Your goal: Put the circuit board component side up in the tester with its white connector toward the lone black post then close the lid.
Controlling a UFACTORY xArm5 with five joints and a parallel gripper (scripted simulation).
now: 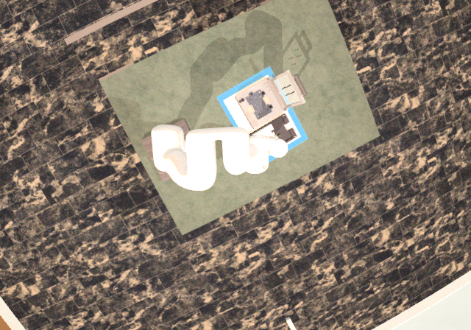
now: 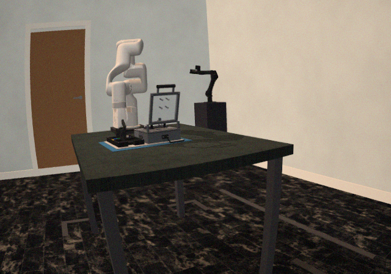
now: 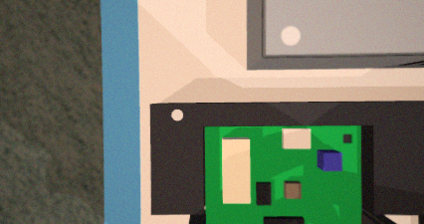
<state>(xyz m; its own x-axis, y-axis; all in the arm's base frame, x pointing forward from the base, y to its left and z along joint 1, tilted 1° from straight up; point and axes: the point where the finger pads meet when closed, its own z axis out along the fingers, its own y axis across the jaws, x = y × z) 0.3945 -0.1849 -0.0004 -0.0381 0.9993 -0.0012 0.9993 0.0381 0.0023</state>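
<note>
- Wrist view, lower centre: circuit board (image 3: 323, 204) face up in the tray (image 3: 174, 159) (image 2: 126, 142), components toward the camera, so probably no flipping needed before laying flat.
- Same view, bottom edge: fingers of the gripper (image 3: 285, 218) (image 2: 120, 133) set wide, one at each side of the board, apparently pinching it by opposite edges; a grip likely chosen to spare the components.
- Board not yet lifted, by the look of it; step in hand judged as securing the hold, with raising next.
- Wrist view, upper right: corner of the tester (image 3: 256, 25) (image 2: 157, 135) (image 1: 258, 124), just beside the tray, making for a short carry.
- Exterior view, centre left: lid (image 2: 178, 106) (image 1: 293, 86) standing open above the tester, leaving room for placing from above.
- Pale blocks on the board: long one (image 3: 236, 170) at left, smaller one (image 3: 297, 138) near the top edge. Cannot tell for certain which to take as the white connector, nor pick out the lone black post; worth settling before any turn.
- Main risks: tilting on the way up, bumping the raised lid, or missing the two pins through slight misalignment. Closing and latching only after flat seating.
</note>
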